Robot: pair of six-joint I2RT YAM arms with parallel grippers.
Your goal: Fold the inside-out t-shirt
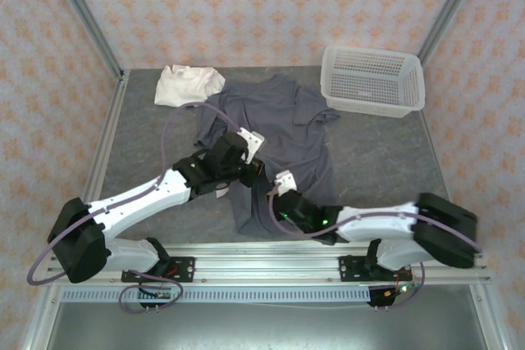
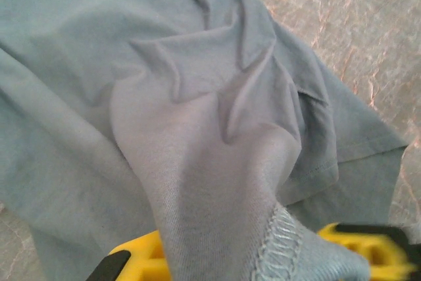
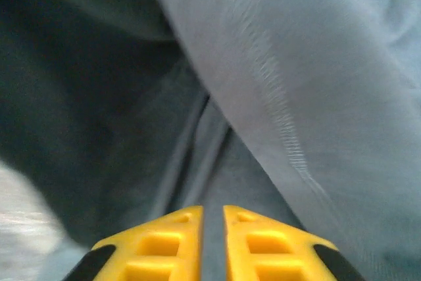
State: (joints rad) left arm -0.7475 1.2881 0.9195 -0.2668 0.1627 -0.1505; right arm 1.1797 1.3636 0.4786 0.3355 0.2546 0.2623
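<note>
The dark slate-grey t-shirt [image 1: 283,120] lies spread and wrinkled in the middle of the table, seams showing. My left gripper [image 1: 248,165] is on its left-hand part. In the left wrist view a taut fold of the t-shirt [image 2: 197,129], with an overlock seam, runs up between the yellow fingers [image 2: 135,258] and hides the tips. The left gripper [image 2: 243,255] is shut on the cloth. My right gripper [image 1: 277,196] sits low on the shirt's near part. Up close, the right gripper [image 3: 212,210] is nearly shut and still closing, with the t-shirt [image 3: 316,83] beyond its pads.
A small cream-white garment [image 1: 189,85] lies crumpled at the back left, touching the shirt's far-left corner. A white plastic basket [image 1: 373,79] stands at the back right, just beyond a sleeve. Bare grey tabletop [image 1: 385,153] stretches to the right of the shirt.
</note>
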